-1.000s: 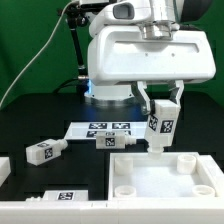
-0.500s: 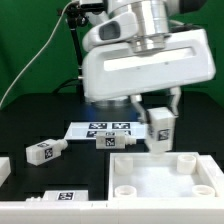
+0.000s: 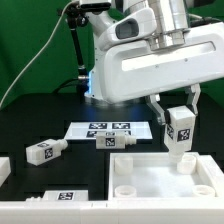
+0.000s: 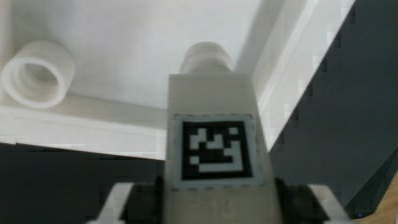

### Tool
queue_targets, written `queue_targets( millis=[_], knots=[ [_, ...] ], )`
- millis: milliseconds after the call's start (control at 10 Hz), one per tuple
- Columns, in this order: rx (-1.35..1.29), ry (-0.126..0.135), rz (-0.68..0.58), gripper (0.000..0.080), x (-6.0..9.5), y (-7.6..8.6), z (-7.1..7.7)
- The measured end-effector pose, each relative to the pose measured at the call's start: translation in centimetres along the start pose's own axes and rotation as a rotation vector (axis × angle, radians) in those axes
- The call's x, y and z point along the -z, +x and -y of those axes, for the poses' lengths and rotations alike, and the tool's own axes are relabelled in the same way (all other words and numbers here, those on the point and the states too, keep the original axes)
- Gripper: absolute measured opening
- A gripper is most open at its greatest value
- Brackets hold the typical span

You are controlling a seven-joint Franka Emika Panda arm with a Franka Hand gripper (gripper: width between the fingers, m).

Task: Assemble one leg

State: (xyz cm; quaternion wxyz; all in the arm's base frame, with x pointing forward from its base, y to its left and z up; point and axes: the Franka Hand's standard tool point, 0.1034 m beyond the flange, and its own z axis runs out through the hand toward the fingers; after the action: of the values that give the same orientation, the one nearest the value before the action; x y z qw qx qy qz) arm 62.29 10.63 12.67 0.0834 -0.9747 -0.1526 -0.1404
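I'm seeing the fingers (image 3: 159,107) clamping the leg (image 3: 181,130) by its upper end. They are closed on it and holding it upright, with its tag facing the exterior camera. The leg is hanging clear of the table (image 3: 40,118), over the far corner of the tabletop (image 3: 150,185) on the exterior view's right. Its lower end is sitting just above a round socket (image 3: 185,160), and I cannot tell whether the two are touching.

In the wrist view the leg (image 4: 214,110) is running out from between the fingers (image 4: 121,205), tag toward the lens. Its tip is showing over the tabletop's (image 4: 107,115) inner floor, and a ring-shaped socket (image 4: 36,75) is lying apart from it, off to one side.

Beyond the tabletop the marker board (image 3: 105,127) is lying flat on the table. A loose leg (image 3: 110,141) is lying just beside it, and a second loose leg (image 3: 42,152) is lying well apart toward the exterior view's left.
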Motion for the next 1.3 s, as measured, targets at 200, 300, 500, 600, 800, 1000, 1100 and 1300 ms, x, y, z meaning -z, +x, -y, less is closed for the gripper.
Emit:
queue_targets(
  millis=[200,300,500,600,800,1000,1100,1300],
  knots=[
    [0.006,0.009,-0.002,0.0282,-0.5,0.7,0.5],
    [0.016,0.014,-0.013,0.0282,-1.1,1.6,1.0],
    [0.033,0.023,-0.033,0.0282,-2.1,3.1,2.3],
    [0.038,0.027,-0.032,0.0282,-2.5,3.3,2.7],
    [0.04,0.031,-0.028,0.0282,-3.2,3.1,3.0],
    [0.039,0.031,-0.026,0.0282,-3.3,3.0,2.9],
    [0.038,0.031,-0.026,0.0282,-3.3,3.0,2.9],
    [0.038,0.031,-0.026,0.0282,-3.3,3.0,2.8]
  ],
)
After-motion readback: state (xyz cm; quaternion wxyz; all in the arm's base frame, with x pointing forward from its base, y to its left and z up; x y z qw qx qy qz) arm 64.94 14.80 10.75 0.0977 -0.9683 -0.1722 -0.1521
